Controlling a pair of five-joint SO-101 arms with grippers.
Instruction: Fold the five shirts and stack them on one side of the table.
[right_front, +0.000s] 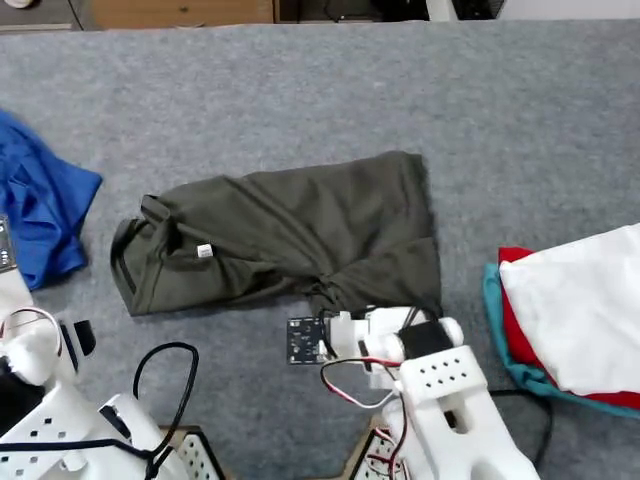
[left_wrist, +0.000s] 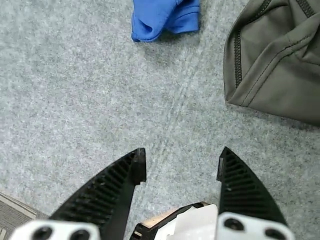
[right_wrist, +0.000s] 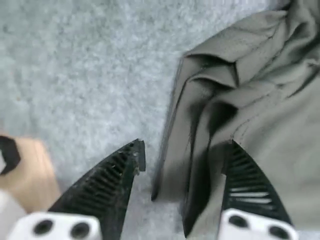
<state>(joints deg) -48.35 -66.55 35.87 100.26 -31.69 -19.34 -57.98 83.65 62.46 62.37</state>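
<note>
A dark olive shirt (right_front: 290, 235) lies crumpled and partly folded in the middle of the grey table. The right arm is at its near edge, and my right gripper (right_wrist: 186, 147) is open astride the shirt's bunched hem (right_wrist: 210, 120), one finger over bare felt and the other over cloth. My left gripper (left_wrist: 182, 152) is open above bare felt, holding nothing, with the olive shirt's corner (left_wrist: 272, 55) and a blue shirt (left_wrist: 165, 17) beyond it. The blue shirt (right_front: 40, 215) lies rumpled at the table's left edge. The left arm (right_front: 40, 370) stands at the near left.
At the right edge lies a stack (right_front: 575, 310) of a white shirt on top of a red one and a teal one. Black and red cables (right_front: 165, 380) loop near the arm bases. The far edge of the grey felt table (right_front: 320, 90) is bare.
</note>
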